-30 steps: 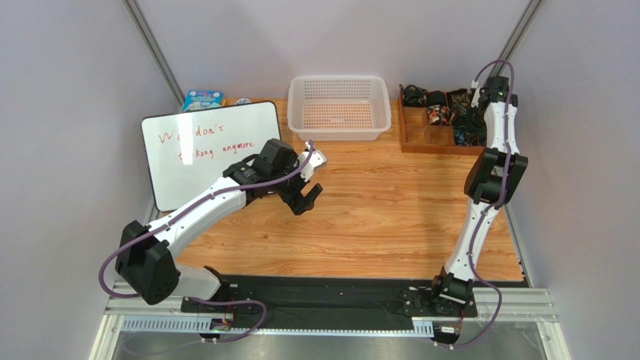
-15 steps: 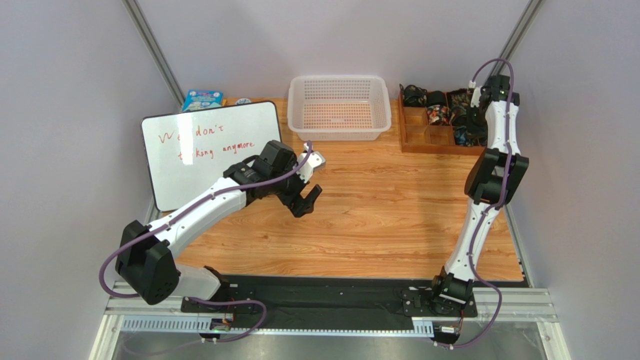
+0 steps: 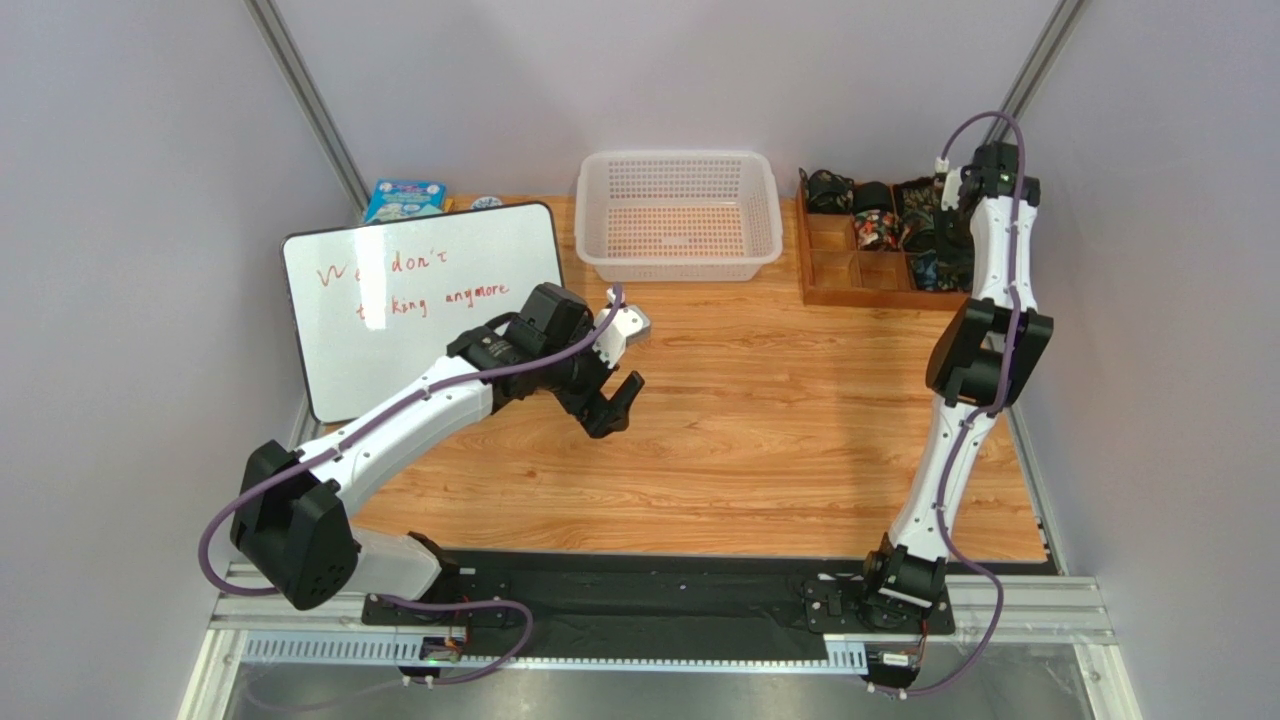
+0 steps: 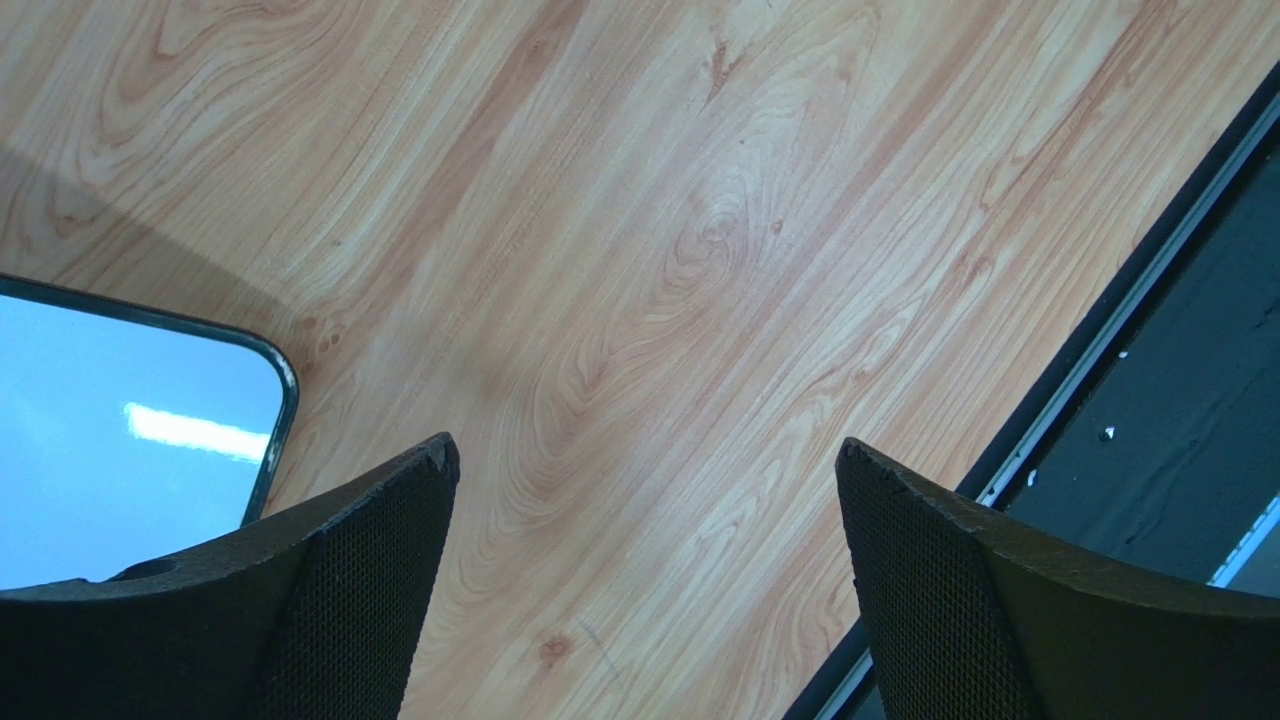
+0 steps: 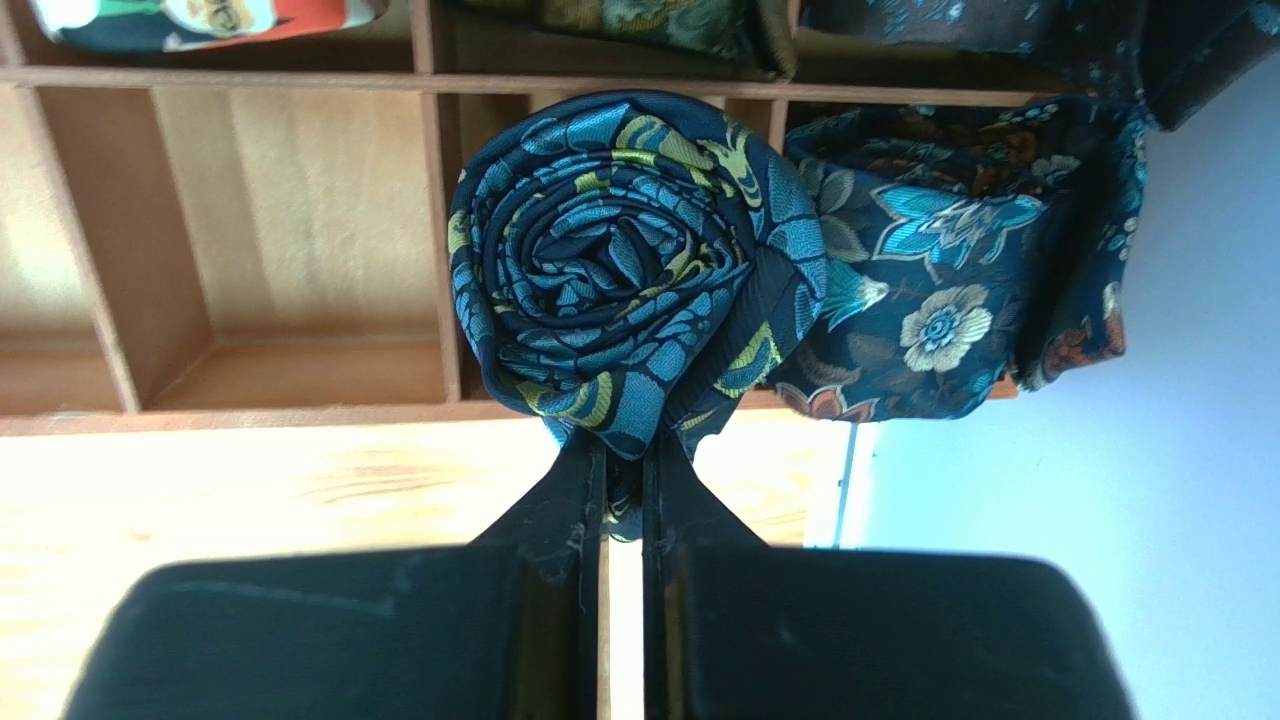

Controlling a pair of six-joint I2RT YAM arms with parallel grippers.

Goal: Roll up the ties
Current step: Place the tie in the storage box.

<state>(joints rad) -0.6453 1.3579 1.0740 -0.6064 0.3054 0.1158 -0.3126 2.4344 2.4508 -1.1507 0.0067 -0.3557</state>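
A rolled tie (image 5: 631, 285), black with teal and yellow paisley, fills the middle of the right wrist view. My right gripper (image 5: 624, 450) is shut on its lower edge, fingers pinched together. The roll sits over the wooden organizer (image 5: 271, 405), above a divider; whether it rests in a compartment I cannot tell. A dark floral tie (image 5: 947, 315) lies bunched beside it on the right. From above, the organizer with ties (image 3: 879, 233) is at the back right, under my right arm (image 3: 992, 180). My left gripper (image 3: 613, 402) hangs open over bare wood (image 4: 646, 465), holding nothing.
A white plastic basket (image 3: 679, 213) stands at the back centre. A whiteboard (image 3: 421, 300) with red writing lies at the left, its corner (image 4: 135, 435) near my left fingers. A small blue box (image 3: 403, 198) sits behind it. The black base rail (image 4: 1172, 420) borders the near edge.
The right gripper closed the last bit onto the rolled tie, and the right wrist shifted slightly toward the back. The left arm barely moved.
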